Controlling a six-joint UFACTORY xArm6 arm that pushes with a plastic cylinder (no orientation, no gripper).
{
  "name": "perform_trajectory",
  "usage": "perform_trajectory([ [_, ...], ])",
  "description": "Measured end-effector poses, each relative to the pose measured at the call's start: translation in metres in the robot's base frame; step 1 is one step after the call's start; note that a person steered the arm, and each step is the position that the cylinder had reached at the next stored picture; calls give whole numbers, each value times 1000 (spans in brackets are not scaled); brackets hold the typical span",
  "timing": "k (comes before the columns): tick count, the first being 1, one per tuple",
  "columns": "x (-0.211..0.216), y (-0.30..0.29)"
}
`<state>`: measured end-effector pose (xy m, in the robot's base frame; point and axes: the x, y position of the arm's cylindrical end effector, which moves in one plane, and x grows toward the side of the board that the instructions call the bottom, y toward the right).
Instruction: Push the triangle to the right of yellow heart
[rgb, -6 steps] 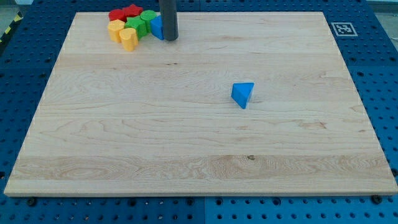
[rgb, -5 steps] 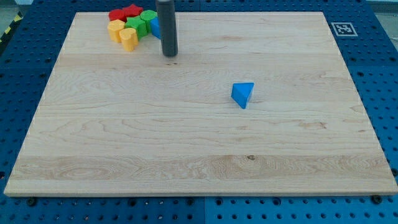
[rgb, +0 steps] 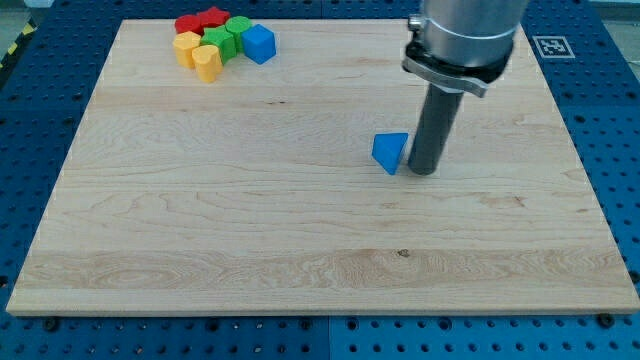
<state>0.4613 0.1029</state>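
A blue triangle block (rgb: 389, 151) lies near the middle of the wooden board (rgb: 200, 230). My tip (rgb: 422, 172) rests on the board just to the view's right of the triangle, almost touching it. The yellow heart (rgb: 207, 62) sits far off at the view's top left, at the lower edge of a cluster of blocks.
The cluster at the top left also holds a yellow block (rgb: 186, 45), red blocks (rgb: 201, 20), green blocks (rgb: 229, 34) and a blue block (rgb: 259, 43). A fiducial marker (rgb: 551, 46) lies off the board's top right corner.
My tip has moved from beside the block cluster at the top left down and to the right, to the triangle's right side. The blocks have not moved.
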Motion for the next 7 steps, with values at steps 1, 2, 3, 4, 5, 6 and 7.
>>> perform_trajectory([
  [1,-16,-26],
  [2,-28,-47],
  [3,-30,-69],
  [4,-30,-91],
  [5,-33,-111],
  [6,-46,-124],
  [7,-70,-126],
])
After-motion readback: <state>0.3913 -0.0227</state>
